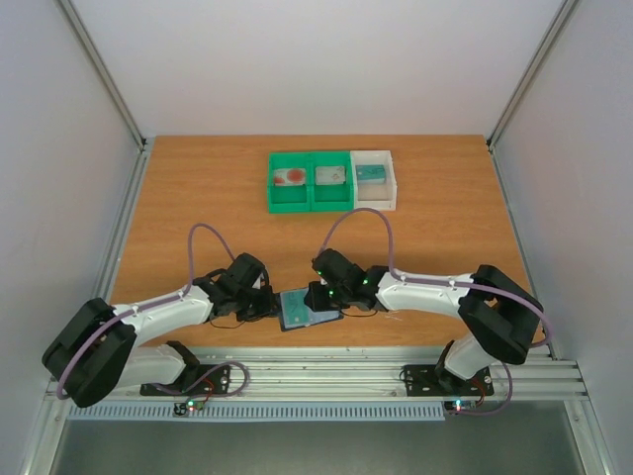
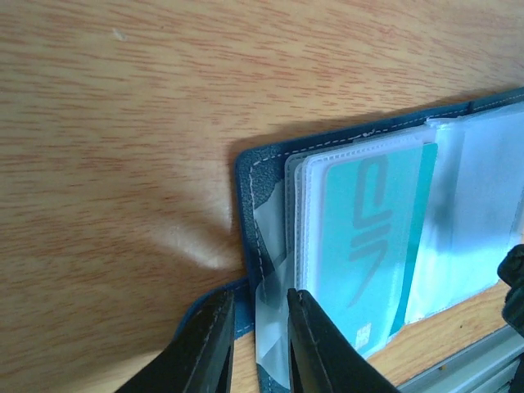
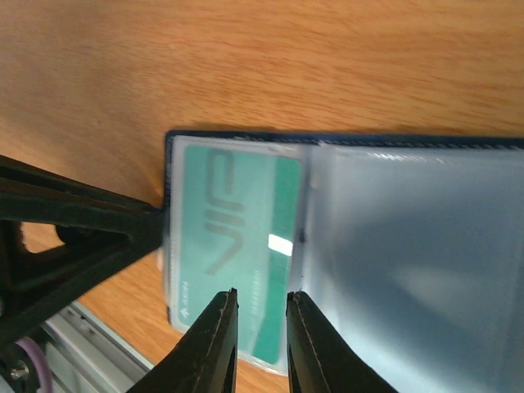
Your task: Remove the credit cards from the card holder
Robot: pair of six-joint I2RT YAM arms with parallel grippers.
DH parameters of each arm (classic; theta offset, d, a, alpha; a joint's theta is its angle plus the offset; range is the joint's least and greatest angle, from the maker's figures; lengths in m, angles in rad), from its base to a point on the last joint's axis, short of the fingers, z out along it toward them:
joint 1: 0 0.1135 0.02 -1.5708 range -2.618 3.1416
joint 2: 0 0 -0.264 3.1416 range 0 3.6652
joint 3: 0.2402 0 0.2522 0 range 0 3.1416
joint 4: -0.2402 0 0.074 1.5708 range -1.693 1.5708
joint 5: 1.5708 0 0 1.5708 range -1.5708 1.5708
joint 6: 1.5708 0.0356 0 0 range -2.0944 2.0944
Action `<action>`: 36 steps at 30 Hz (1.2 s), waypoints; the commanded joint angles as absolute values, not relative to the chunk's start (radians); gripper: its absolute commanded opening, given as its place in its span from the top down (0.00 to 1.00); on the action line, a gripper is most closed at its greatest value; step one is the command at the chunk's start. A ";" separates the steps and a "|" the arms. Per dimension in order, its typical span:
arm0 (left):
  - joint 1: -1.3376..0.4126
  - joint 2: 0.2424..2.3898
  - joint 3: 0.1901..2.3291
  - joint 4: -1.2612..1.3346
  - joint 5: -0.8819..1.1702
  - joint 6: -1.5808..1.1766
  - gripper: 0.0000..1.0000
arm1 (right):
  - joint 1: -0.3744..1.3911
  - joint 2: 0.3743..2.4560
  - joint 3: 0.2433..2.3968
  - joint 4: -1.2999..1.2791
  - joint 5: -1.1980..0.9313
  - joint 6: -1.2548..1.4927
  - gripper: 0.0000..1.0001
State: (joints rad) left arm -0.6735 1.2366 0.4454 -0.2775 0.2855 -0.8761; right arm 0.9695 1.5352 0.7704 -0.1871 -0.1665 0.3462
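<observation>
My left gripper [image 2: 260, 295] has its jaws drawn to a narrow gap at the left end of the card holder [image 2: 247, 205]. An upturned edge of a clear sleeve [image 2: 270, 327] stands between the fingers, and I judge it pinched there, steadying the holder. The holder lies open on the desk [image 2: 123, 123], close to my bases and between my two arms. In its left panel a teal card [image 3: 237, 237] sits inside a sleeve. The right panel's sleeves look vacant, though glare hides detail. My right gripper [image 3: 262, 296] is likewise nearly closed, tips over the long edge of that card; whether it has hold of the card I cannot tell. At the far side of the desk, the green bin [image 1: 309, 206] carries a pale card with a red blotch [image 1: 290, 178] in its left compartment and a second pale card [image 1: 329, 175] in its right. The white bin [image 1: 394, 183] beside it holds a small teal piece [image 1: 371, 172]. Assessment: extraction appears largely done, with this one card outstanding. Legible writing: "VIP" in large letters on the teal card; its fine print is unreadable.
</observation>
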 commanded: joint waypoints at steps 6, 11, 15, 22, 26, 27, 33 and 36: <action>-0.670 1.266 0.420 -0.240 0.271 -0.879 0.80 | 0.968 1.627 0.866 -0.224 -0.164 0.324 0.82; -0.671 1.266 0.414 -0.247 0.260 -0.878 0.80 | 0.968 1.659 0.869 -0.236 -0.149 0.326 0.83; -0.672 1.264 0.412 -0.249 0.256 -0.876 0.80 | 0.968 1.681 0.867 -0.242 -0.134 0.323 0.84; -0.671 1.263 0.411 -0.259 0.252 -0.874 0.80 | 0.968 1.709 0.871 -0.273 -0.113 0.315 0.86; -0.671 1.267 0.413 -0.268 0.246 -0.870 0.80 | 0.968 1.695 0.878 -0.330 -0.068 0.301 0.87; -0.672 1.269 0.413 -0.268 0.247 -0.869 0.80 | 0.968 1.690 0.881 -0.344 -0.056 0.298 0.87; -0.672 1.276 0.409 -0.259 0.252 -0.872 0.80 | 0.968 1.658 0.901 -0.400 -0.016 0.294 0.88; -0.671 1.272 0.408 -0.265 0.250 -0.871 0.80 | 0.968 1.633 0.897 -0.390 -0.030 0.290 0.88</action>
State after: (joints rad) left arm -0.6735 1.2514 0.4381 -0.2489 0.2832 -0.8814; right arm 0.9699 1.6745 0.8856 -0.3321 -0.0727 0.3103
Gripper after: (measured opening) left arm 0.200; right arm 0.123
